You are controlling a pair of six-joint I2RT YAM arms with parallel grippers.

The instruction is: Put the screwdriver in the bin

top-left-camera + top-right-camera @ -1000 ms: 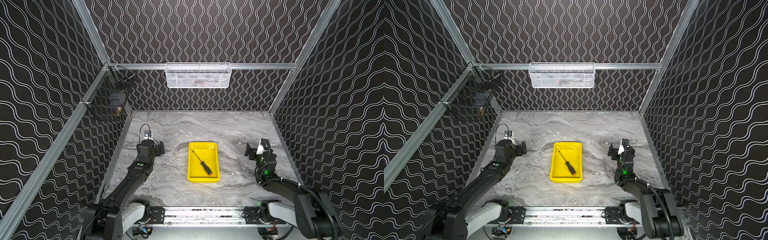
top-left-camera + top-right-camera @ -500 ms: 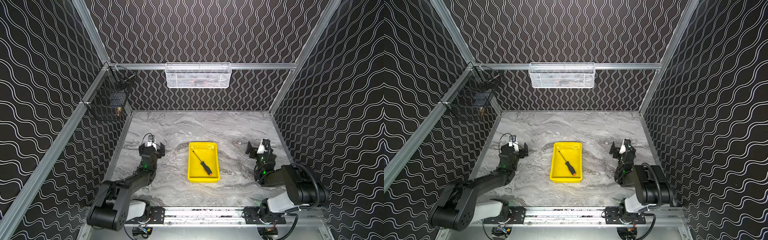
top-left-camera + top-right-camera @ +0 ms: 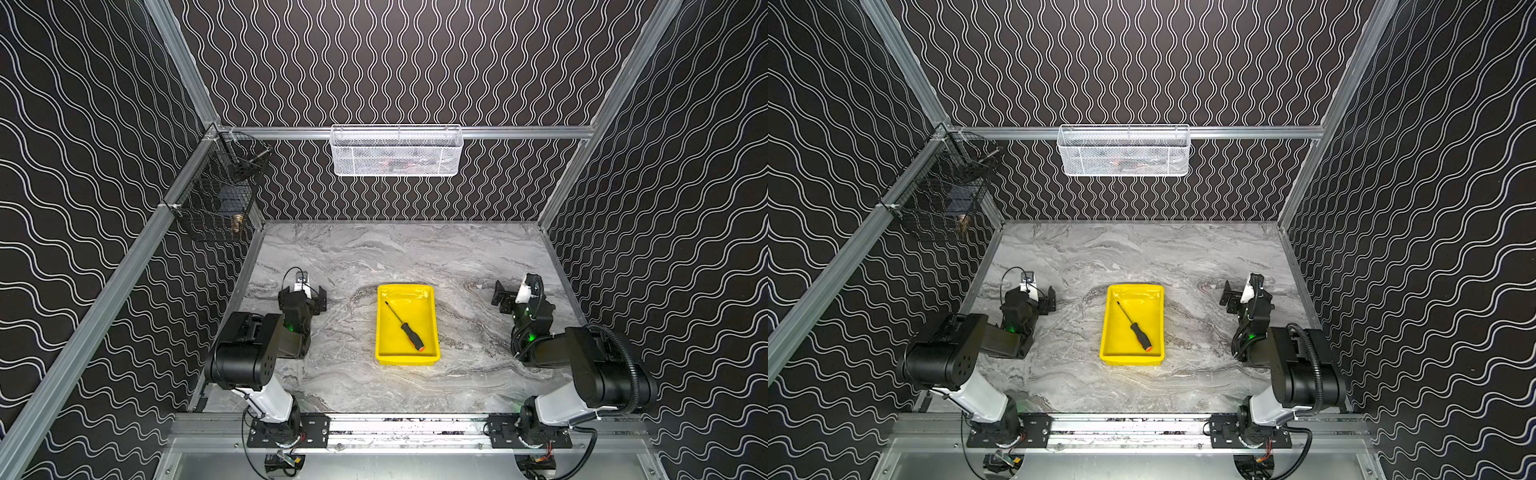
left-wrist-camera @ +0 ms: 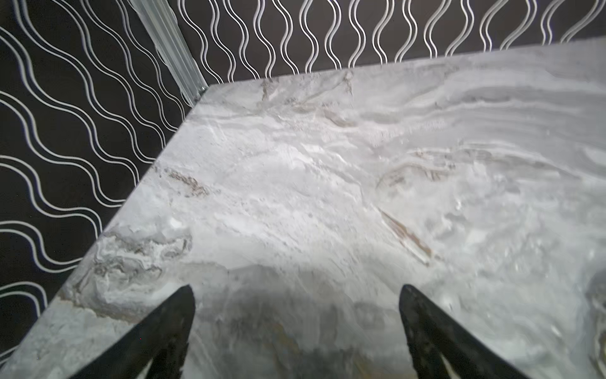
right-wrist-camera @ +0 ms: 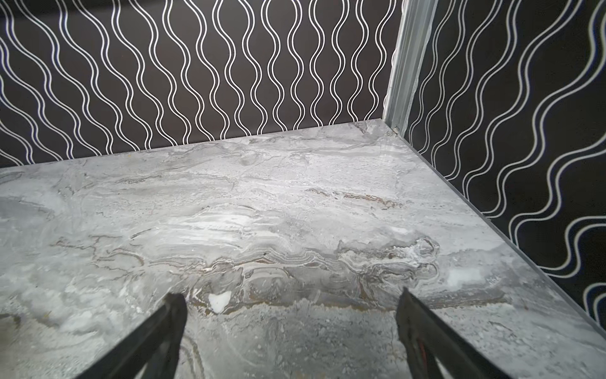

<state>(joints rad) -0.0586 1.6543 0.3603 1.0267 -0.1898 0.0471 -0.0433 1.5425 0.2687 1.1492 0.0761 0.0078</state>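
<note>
Evidently, the placement is judged complete. The screwdriver (image 3: 404,326) is found lying flat and diagonal on the floor of the bin (image 3: 407,358), its tip directed toward the far corner on the left arm's side and its orange-capped handle toward the near wall; this is confirmed in both top views. No part of it is seen to overhang the rim.

The left gripper (image 4: 295,295) is observed with its jaws apart and nothing between them, only bare tabletop (image 4: 328,164) being shown beneath. The right gripper (image 5: 290,302) is likewise found spread wide and empty. Both are stationed well apart from the bin, one to each side, with the arms folded low near their bases.

Nothing further is judged outstanding, beyond any parking of the arms.
</note>
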